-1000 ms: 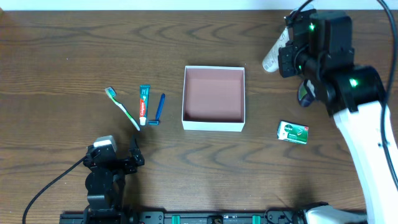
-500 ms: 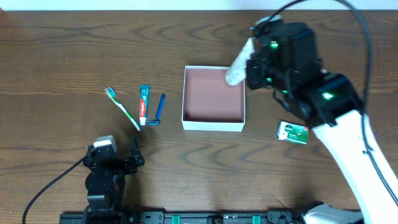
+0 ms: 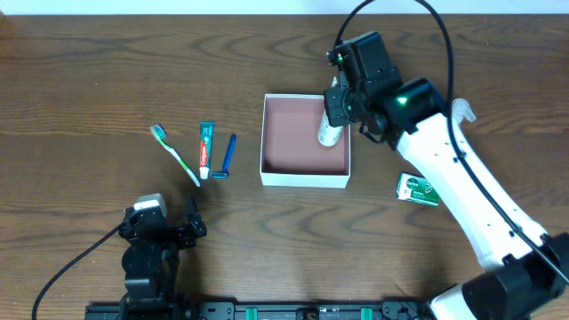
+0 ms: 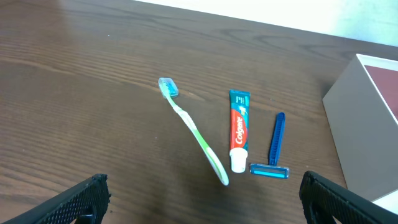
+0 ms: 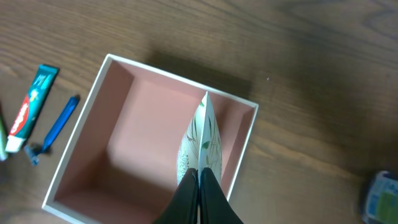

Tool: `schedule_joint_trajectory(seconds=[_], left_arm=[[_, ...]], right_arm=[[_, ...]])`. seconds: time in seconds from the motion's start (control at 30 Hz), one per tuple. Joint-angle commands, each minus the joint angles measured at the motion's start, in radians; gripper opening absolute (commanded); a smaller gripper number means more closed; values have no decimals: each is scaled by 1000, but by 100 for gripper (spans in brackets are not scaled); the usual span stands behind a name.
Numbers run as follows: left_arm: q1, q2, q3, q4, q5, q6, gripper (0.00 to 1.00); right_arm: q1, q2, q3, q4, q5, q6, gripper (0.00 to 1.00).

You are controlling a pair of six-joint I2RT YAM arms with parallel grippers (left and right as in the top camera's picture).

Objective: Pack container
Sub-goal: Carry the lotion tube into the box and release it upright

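The container [image 3: 305,180] is a square white-walled box with a pinkish-brown floor at the table's middle; it also shows in the right wrist view [image 5: 81,155] and at the right edge of the left wrist view [image 4: 357,118]. My right gripper [image 3: 336,108] [image 5: 200,180] is shut on a white tube [image 3: 330,132] [image 5: 202,140] and holds it over the box's right side. A toothbrush [image 3: 176,153] [image 4: 196,134], toothpaste [image 3: 206,148] [image 4: 237,130] and blue razor [image 3: 226,156] [image 4: 275,146] lie left of the box. My left gripper [image 3: 164,229] [image 4: 199,199] is open and empty near the front edge.
A green soap packet [image 3: 418,188] lies right of the box, and a dark blue item is at the right edge of the right wrist view [image 5: 380,196]. The right arm [image 3: 462,196] stretches from the front right across the table. Bare wood surrounds the items.
My right gripper has carried the white tube from the back right corner leftward to above the box's right side. The left arm has not moved.
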Motion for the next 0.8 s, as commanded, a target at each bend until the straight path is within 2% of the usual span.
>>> schedule_joint_trajectory(seconds=[0.0, 0.27, 0.3, 0.33, 0.37, 0.47, 0.67, 0.77], left_arm=[[5, -6, -19, -4, -16, 13, 98], [5, -6, -19, -4, -16, 13, 98], [5, -6, -19, -4, -16, 13, 98], [5, -6, -19, -4, -16, 13, 98], [5, -6, -19, -4, -16, 13, 98], [5, -6, -19, -4, -16, 13, 98], [5, -6, -19, -4, -16, 13, 98], [5, -6, -19, -4, -16, 13, 98]], right_arm=[[-2, 24, 28, 34, 27, 16, 1], [-8, 57, 28, 99, 62, 16, 2], [-9, 57, 28, 100, 62, 16, 10], [-9, 57, 28, 99, 62, 16, 28], [-9, 57, 28, 99, 61, 16, 32], [-9, 57, 28, 98, 61, 16, 33], [-10, 40, 29, 98, 77, 16, 49], [-14, -5, 29, 98, 100, 15, 52]])
